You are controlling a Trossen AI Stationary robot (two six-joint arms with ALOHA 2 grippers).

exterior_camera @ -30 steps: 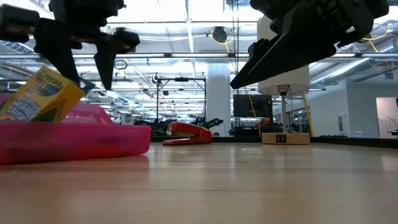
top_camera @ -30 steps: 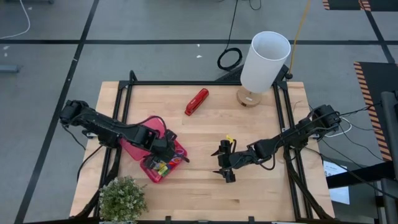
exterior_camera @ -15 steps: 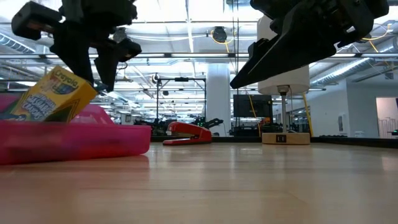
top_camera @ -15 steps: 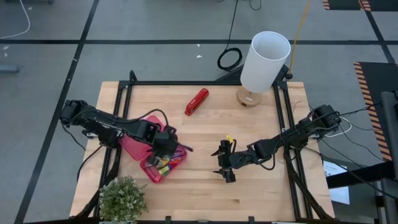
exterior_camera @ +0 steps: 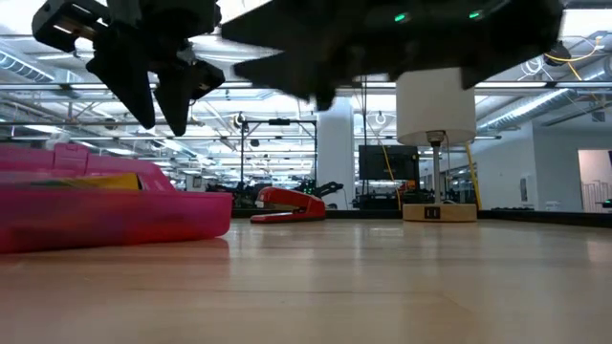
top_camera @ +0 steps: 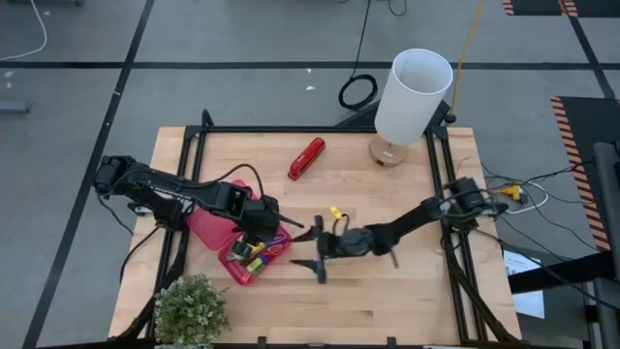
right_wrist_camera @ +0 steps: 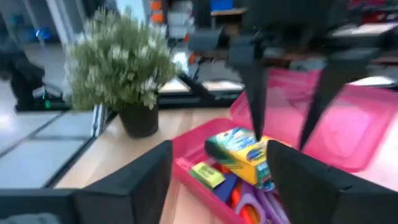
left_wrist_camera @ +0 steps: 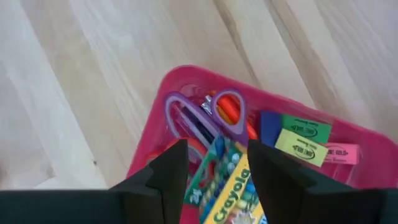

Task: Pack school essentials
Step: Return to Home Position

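High view: the pink case [top_camera: 254, 254] lies open at lower left of the table [top_camera: 387, 291], its lid toward the left. The left pincer [top_camera: 263, 229] hangs over the case, fingers parted, holding nothing. The crayon box [top_camera: 250, 260] lies inside with other stationery. The right pincer [top_camera: 312, 249] is at frame centre, just right of the case, fingers spread wide, empty. A red stapler [top_camera: 306, 158] lies at upper centre, a white lamp [top_camera: 409, 97] at upper right, a potted plant [top_camera: 190, 310] at lower left.

Low view: the case wall [exterior_camera: 115, 215] fills the left edge; the left pincer's fingers [exterior_camera: 158, 86] hang apart above it. The stapler [exterior_camera: 289, 204] and lamp base [exterior_camera: 438, 211] stand behind.

Left wrist view: between the two parted fingers [left_wrist_camera: 171, 177] lies the crayon box [left_wrist_camera: 227, 186], flat in the case beside purple-handled scissors [left_wrist_camera: 199, 118], orange pens [left_wrist_camera: 230, 112] and green, yellow and pink erasers [left_wrist_camera: 305, 140].

Right wrist view: own fingers [right_wrist_camera: 146, 177] spread wide; beyond, the crayon box [right_wrist_camera: 239, 155] rests in the case under the left pincer's fingers [right_wrist_camera: 255, 93]; the plant [right_wrist_camera: 121, 68] stands at upper left.
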